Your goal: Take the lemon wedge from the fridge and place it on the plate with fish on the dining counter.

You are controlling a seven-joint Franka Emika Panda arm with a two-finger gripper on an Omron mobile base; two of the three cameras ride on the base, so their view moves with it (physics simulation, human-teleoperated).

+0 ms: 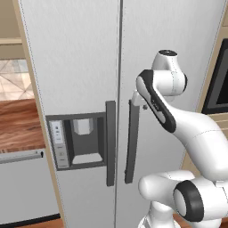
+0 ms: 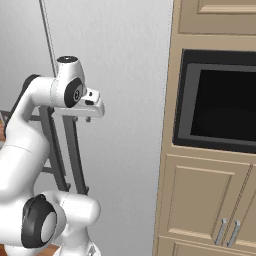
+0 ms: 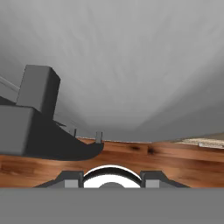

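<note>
Fridge (image 1: 84,58) fills the front, both doors closed, dispenser (image 1: 80,140) in left door. Oven (image 2: 220,107) set in tan cabinets to its right. Arm's hand is up against right door handle (image 1: 132,140) near its top. Fingers (image 3: 111,178) barely visible; opening and grip cannot be told. Lemon wedge unseen, doors closed.

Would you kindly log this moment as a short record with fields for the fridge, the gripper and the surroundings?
fridge: side-by-side fridge, both doors shut
handles: two dark vertical handles; right door handle
dispenser: recess in the left door
gripper: hand at the top of the right door handle; jaw state and contact cannot be told
lemon wedge: not yet taken out
left of fridge: reddish-brown wood-grain counter
right of fridge: built-in dark oven in beige cabinets
</note>
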